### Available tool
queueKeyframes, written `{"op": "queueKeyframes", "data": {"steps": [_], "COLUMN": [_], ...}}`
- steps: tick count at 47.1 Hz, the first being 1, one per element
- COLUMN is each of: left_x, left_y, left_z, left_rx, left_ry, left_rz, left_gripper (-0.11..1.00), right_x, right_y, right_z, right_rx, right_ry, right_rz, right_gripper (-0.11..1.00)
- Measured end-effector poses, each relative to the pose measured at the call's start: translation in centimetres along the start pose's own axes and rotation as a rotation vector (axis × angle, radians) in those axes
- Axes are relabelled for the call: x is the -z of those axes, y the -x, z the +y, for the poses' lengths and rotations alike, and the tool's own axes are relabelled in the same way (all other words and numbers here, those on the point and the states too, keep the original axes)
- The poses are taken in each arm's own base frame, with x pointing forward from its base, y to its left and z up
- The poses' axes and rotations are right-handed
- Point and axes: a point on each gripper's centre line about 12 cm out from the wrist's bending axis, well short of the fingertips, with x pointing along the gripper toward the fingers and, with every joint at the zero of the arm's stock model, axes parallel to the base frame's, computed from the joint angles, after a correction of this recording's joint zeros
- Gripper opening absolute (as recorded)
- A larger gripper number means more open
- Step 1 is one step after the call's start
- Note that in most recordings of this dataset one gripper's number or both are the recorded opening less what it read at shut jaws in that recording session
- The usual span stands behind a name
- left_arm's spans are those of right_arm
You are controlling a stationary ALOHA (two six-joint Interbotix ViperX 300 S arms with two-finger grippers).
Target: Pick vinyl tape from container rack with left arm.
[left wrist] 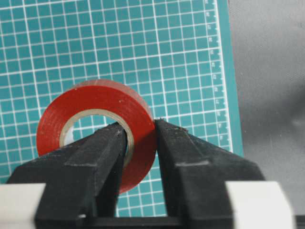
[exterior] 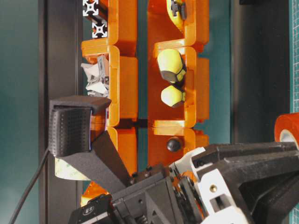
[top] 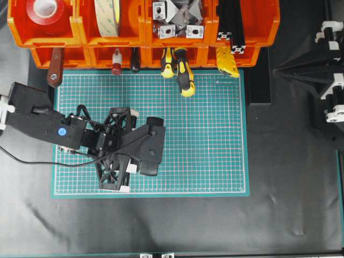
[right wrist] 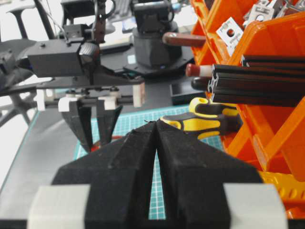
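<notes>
a: so, where do we have the vinyl tape (left wrist: 97,121) right now?

b: we're pinching it in the left gripper (left wrist: 139,131), one finger through the white core and the other on the outer red face, so the ring's wall is clamped between them. we hold it above the green cutting mat (left wrist: 157,52), well clear of the container rack (top: 80,32).

a: isn't a red roll showing in the rack's far-left upper bin (top: 45,12)?

b: yes, in the overhead view, beside the cream-beige tape roll (top: 107,16). we can't tell how it relates to ours.

a: why grip through the hole?

b: we judge a wall pinch keeps a glossy ring from slipping or rolling out.

a: and the right gripper (right wrist: 155,131)?

b: its fingers are pressed together with nothing between, parked high over the dark table to the right of the mat.
</notes>
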Motion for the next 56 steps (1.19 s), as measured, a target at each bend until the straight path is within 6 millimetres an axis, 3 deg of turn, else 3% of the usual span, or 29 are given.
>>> {"op": "queueKeyframes", "data": {"steps": [7, 12, 16, 22, 29, 37, 44, 56], "left_x": [0.0, -0.1, -0.3, -1.2, -1.5, -1.8, -0.3, 4.3], "left_y": [-0.1, 0.0, 0.4, 2.8, 7.2, 13.9, 18.4, 23.6], "left_z": [0.2, 0.4, 0.5, 0.7, 0.7, 0.4, 0.7, 0.9], "left_rx": [-0.002, -0.005, -0.005, -0.001, 0.01, 0.034, 0.05, 0.086], "left_ry": [0.004, 0.011, 0.015, 0.021, 0.022, 0.008, 0.023, 0.005], "left_rz": [0.0, -0.002, -0.014, -0.074, -0.17, -0.335, -0.443, -0.634], "left_gripper": [0.74, 0.9, 0.89, 0.86, 0.86, 0.86, 0.85, 0.85], "right_x": [0.0, 0.0, 0.0, -0.1, -0.1, -0.1, -0.2, -0.3], "right_y": [0.0, 0.0, 0.1, 0.1, 0.1, 0.1, 0.1, 0.2], "right_z": [0.0, 0.0, 0.0, 0.0, 0.0, 0.0, 0.1, 0.0], "right_rx": [0.0, 0.0, -0.002, -0.001, -0.001, -0.001, -0.003, -0.002], "right_ry": [0.0, 0.0, 0.0, 0.0, 0.0, 0.0, 0.0, 0.0], "right_rz": [-0.003, -0.002, -0.003, -0.006, -0.006, -0.006, -0.007, -0.015], "right_gripper": [0.0, 0.0, 0.0, 0.0, 0.0, 0.0, 0.0, 0.0]}}
